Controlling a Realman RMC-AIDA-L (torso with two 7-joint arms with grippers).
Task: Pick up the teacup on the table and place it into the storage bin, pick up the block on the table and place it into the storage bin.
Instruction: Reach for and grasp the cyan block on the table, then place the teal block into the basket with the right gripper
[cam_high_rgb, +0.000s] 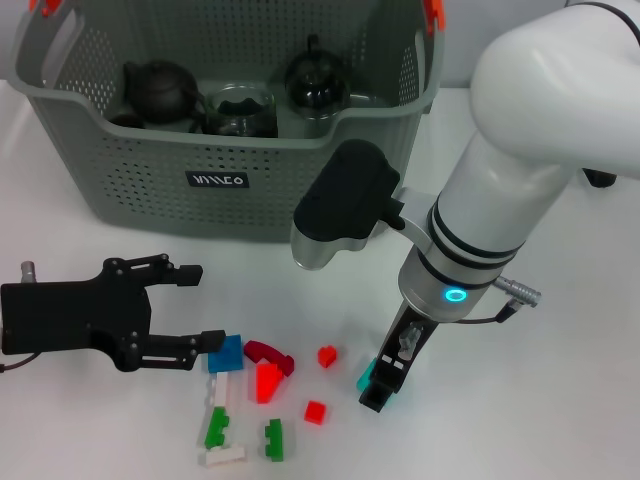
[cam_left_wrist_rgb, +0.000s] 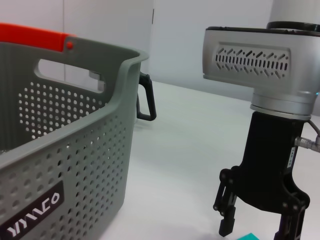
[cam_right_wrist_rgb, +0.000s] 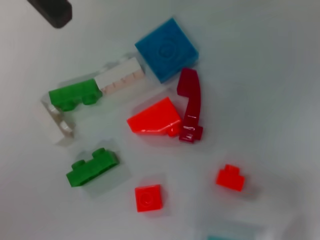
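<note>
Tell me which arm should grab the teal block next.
Right. The right gripper is already down at the teal block, one of its fingers beside it. The left gripper sits open by the blue block, farther off.

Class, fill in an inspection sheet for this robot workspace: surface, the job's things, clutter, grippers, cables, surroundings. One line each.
Surface: white table, bare apart from the items below.
Job's things: storage bin at the far side, already holding dark teapots and glassware; loose blocks in front of it, including a blue block, red blocks and green blocks.
Clutter: a black object at the far right, beyond the bin.
Grippers: left gripper open, raised near the blue block; right gripper pointing down at a teal block, fingers apart around it.
Cables: thin cable and plug at the right wrist.
Surroundings: plain white wall behind the table.
</note>
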